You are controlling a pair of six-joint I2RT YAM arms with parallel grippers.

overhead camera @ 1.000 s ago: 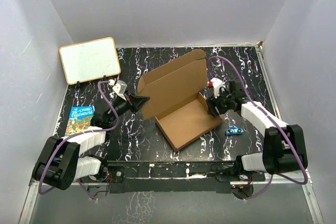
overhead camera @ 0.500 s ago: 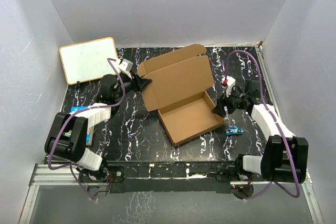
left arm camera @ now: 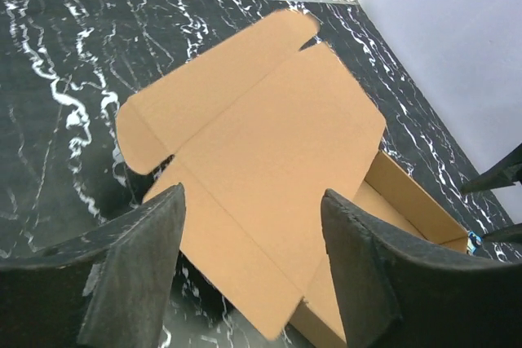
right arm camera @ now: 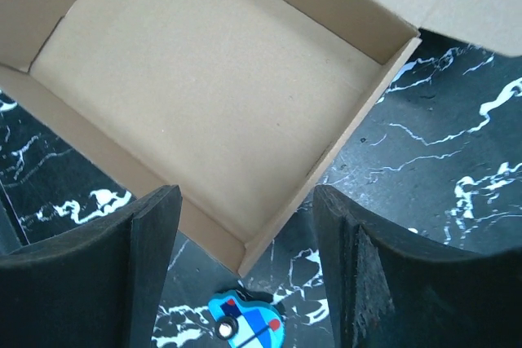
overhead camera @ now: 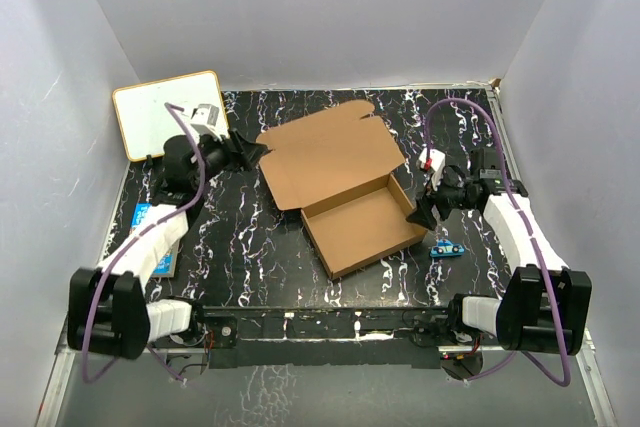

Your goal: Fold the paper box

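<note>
The paper box (overhead camera: 345,197) lies between the two pincers, its shallow tray open to the ceiling and its lid thrown back. The left gripper (overhead camera: 252,152) stands spread wide with nothing between its fingers. The lid's rounded side flap sits just ahead of its tips, though I cannot tell whether they touch. The right gripper (overhead camera: 424,215) is likewise spread and empty, hanging by the tray's right-hand corner. Just beneath that pincer, beside the same corner, a small blue toy car (overhead camera: 446,248) lies on the black marbled table (overhead camera: 250,247). Behind the left pincer stands a white board (overhead camera: 170,114), and a colourful book (overhead camera: 145,219) lies partly under that arm.
</note>
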